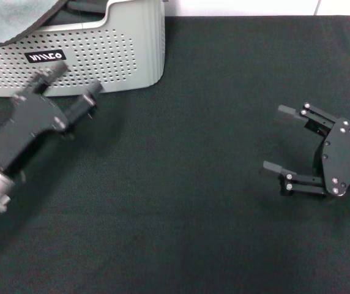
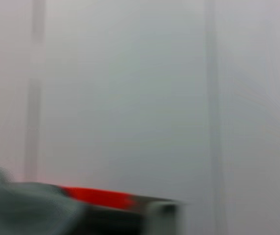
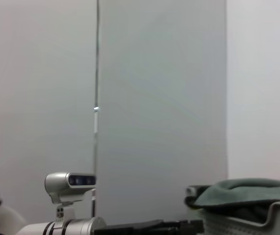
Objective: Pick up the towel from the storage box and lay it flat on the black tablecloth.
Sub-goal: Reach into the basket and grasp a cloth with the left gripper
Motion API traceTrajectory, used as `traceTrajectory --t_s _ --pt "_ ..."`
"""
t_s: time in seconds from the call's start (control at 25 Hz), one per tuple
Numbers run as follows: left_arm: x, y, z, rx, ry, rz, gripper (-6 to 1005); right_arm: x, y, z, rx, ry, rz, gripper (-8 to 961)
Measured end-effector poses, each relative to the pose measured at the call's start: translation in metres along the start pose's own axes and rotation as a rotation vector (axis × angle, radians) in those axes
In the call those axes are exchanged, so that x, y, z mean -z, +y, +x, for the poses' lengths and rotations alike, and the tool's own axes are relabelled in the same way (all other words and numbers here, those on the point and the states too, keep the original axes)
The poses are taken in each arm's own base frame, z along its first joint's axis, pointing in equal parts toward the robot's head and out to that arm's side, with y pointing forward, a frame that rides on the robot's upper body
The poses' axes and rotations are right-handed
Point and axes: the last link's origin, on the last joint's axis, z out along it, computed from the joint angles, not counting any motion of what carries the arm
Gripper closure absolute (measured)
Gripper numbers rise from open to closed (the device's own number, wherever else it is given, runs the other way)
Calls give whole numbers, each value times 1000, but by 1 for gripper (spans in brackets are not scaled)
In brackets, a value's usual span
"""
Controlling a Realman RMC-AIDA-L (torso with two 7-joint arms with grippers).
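Left gripper (image 1: 68, 86), jaws apart, sits upper left facing the storage box (image 1: 135, 52) to reach the towel (image 1: 16, 18); right gripper (image 1: 279, 139) idles spread.

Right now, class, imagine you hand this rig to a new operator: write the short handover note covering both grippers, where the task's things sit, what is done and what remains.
Left gripper: open, empty, in front of the storage box, fingers pointing toward its perforated wall.
Right gripper: open, empty, idle over the black tablecloth on the right side.
The towel lies in the storage box, draped over its rim at the table's far left.
Done: nothing picked up yet.
Left: grasp the towel, lift it out, lay it flat on the black tablecloth.
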Motion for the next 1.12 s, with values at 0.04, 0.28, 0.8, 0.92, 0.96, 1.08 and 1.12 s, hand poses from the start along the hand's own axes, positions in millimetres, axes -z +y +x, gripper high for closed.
traceTrajectory --t_s 0.04,0.28,0.8,0.92,0.96,1.08,1.12 --pt "-1 -6 1 5 12 52 227 1 -1 0 5 -2 7 68" --pt "4 -41 4 41 59 312 227 5 -6 -2 18 -10 41 68" --pt "20 -53 -5 56 -3 420 226 4 -13 -8 47 -23 55 69" --pt "28 -58 -2 80 28 472 226 4 -13 -8 46 -23 55 69" --pt "31 -61 -1 100 44 493 226 4 -13 -8 46 -23 56 69" --pt "36 -67 3 135 73 524 227 4 -12 -7 44 -22 58 69" --pt "37 -68 4 145 78 526 227 5 -12 -7 43 -22 58 69"
